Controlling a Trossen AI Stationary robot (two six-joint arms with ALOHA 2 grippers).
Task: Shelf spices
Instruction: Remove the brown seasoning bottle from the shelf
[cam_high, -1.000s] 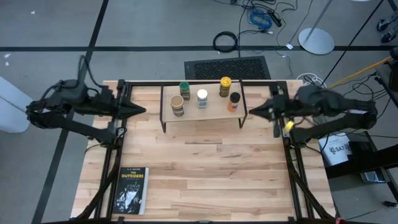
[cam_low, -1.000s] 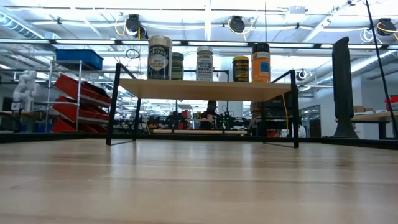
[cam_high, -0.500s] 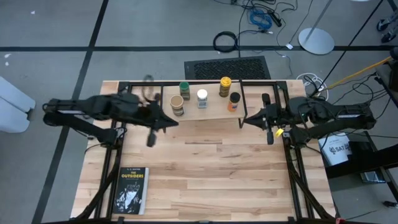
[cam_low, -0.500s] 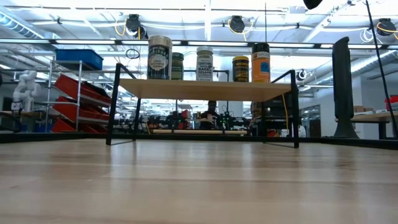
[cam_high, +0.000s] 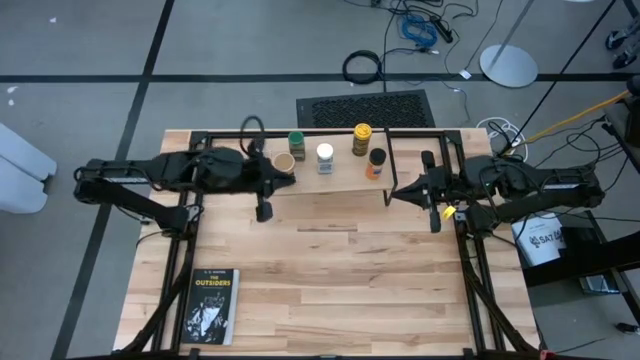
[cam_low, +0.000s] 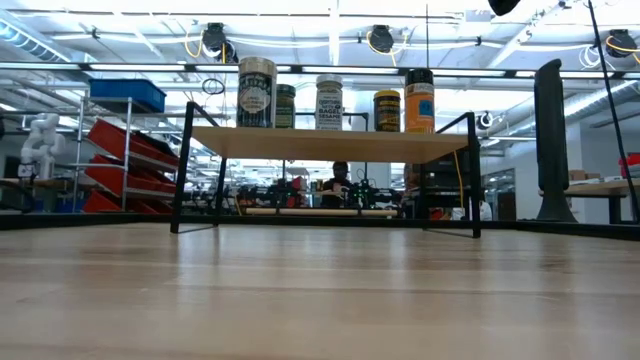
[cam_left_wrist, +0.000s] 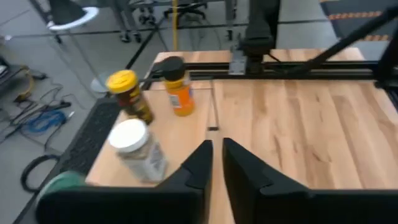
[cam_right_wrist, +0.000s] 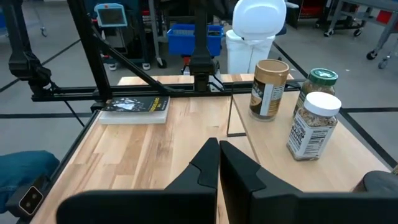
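- All five spices stand upright on the shelf (cam_high: 325, 180): the tan-lidded jar (cam_high: 285, 165), green-lidded jar (cam_high: 297, 142), white-lidded jar (cam_high: 325, 155), yellow-lidded jar (cam_high: 362, 134) and black-lidded jar (cam_high: 376, 160), spaced apart so each can be reached.
- The left gripper (cam_high: 284, 177) hovers at the shelf's left end, just beside the tan-lidded jar, its fingers a narrow slit apart and holding nothing.
- The right gripper (cam_high: 392, 194) waits closed and empty at the shelf's right end.
- A book (cam_high: 210, 306) lies well apart on the surface (cam_high: 340, 280).
- Judged from this layout, the shelving looks complete.

A grey floor (cam_high: 90, 50) crossed by dark lines surrounded the worktop (cam_high: 330, 280); cables (cam_high: 420, 25) lay there, and ceiling lights (cam_low: 330, 20) shone above red racks (cam_low: 125, 160).
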